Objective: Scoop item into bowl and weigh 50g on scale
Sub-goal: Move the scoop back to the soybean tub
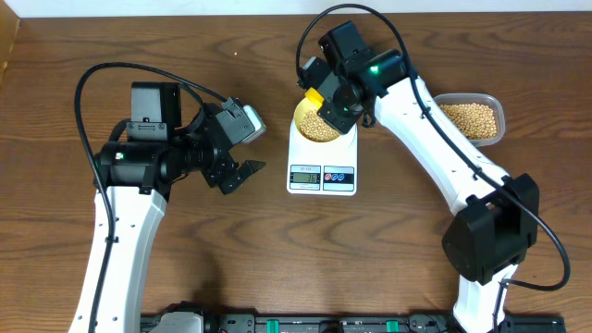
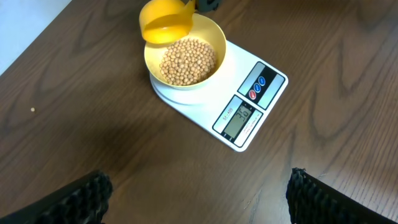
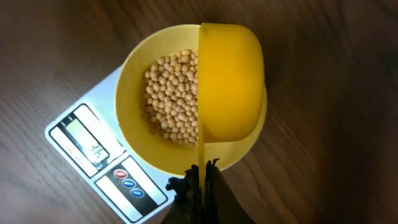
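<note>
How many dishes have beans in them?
2. The bowl on the scale, and the clear tub beside the right arm. The tipped scoop shows no beans inside.

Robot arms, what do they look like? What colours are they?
The left arm and right arm are both smooth white tubes with chunky black joints. A thin black cable loops over each one. The right arm has a little green light. The left end effector and right end effector each have two dark fingers.
</note>
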Robot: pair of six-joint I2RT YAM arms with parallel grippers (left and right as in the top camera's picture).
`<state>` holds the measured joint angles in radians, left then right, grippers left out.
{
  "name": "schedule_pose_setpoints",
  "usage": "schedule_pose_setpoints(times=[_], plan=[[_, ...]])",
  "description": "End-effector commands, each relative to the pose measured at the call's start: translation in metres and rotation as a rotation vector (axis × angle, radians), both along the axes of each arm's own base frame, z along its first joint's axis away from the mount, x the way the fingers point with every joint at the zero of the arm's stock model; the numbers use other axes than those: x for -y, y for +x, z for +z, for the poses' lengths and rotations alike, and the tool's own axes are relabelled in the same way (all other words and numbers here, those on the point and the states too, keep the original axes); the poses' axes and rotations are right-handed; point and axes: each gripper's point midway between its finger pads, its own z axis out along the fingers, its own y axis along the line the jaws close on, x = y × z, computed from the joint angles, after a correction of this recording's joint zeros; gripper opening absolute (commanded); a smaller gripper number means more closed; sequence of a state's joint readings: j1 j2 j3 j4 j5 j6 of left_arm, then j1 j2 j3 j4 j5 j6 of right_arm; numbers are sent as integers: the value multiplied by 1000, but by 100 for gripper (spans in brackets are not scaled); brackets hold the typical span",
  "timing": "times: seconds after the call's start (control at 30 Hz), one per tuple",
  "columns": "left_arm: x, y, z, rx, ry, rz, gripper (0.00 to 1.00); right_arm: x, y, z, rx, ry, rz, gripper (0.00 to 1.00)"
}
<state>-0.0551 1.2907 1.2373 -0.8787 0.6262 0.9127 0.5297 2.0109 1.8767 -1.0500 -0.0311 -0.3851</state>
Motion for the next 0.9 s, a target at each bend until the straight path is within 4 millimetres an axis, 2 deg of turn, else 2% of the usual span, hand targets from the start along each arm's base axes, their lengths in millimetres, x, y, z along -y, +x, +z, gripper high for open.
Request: schedule_pose_setpoints(times=[0.0,0.13,0.27,0.43,0.53,0.67,0.87], plan=[[1,-1,-4,-23,-14,5,92,-1,5,13,40,4,8,1],[1,-1,-4,-23,-14,5,92,-5,3,13,25,30,6,1],[1,-1,-4,-23,-14,5,92,-3,7,16,-7,100,-84,1],[1,-1,-4,-23,-14,4,92,14,22,42,-28,205,-204,1],[1,-1,-4,-23,-14,5,92,42,33,63,-22,226,-294,1],[1,-1,-4,-23,-14,5,92,90,38,83,-32,215,-396,1],[1,-1,-4,-23,-14,5,92,168,28,79,-124,177,-578,1]])
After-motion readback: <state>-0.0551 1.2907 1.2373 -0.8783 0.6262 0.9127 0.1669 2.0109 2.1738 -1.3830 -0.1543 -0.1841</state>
